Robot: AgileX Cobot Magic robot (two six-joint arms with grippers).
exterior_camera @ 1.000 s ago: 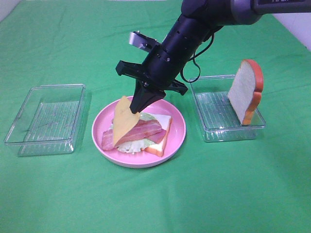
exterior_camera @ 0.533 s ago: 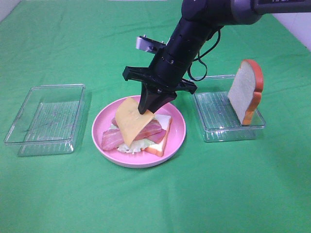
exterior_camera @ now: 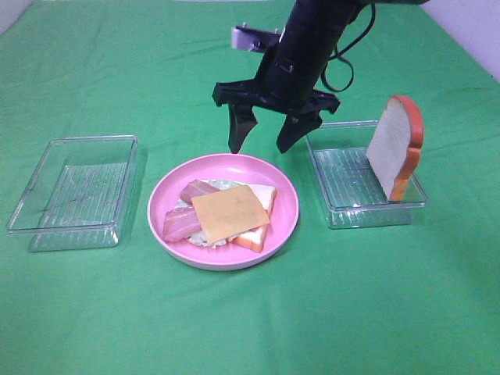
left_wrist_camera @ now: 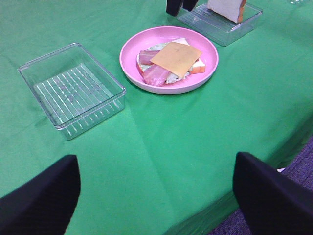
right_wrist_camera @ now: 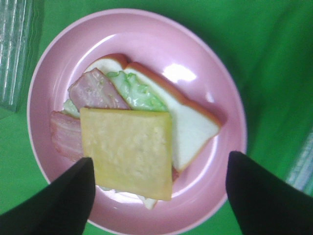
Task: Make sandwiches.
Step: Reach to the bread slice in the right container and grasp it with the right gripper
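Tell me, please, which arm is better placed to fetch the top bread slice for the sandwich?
The right. Its open end effector hangs empty between the pink plate and the tray where the upright bread slice stands. The left end effector sits back at the near table edge.

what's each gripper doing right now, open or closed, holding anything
Left gripper: open, empty.
Right gripper: open, empty, above the pink plate.

No readable text, labels or numbers anywhere
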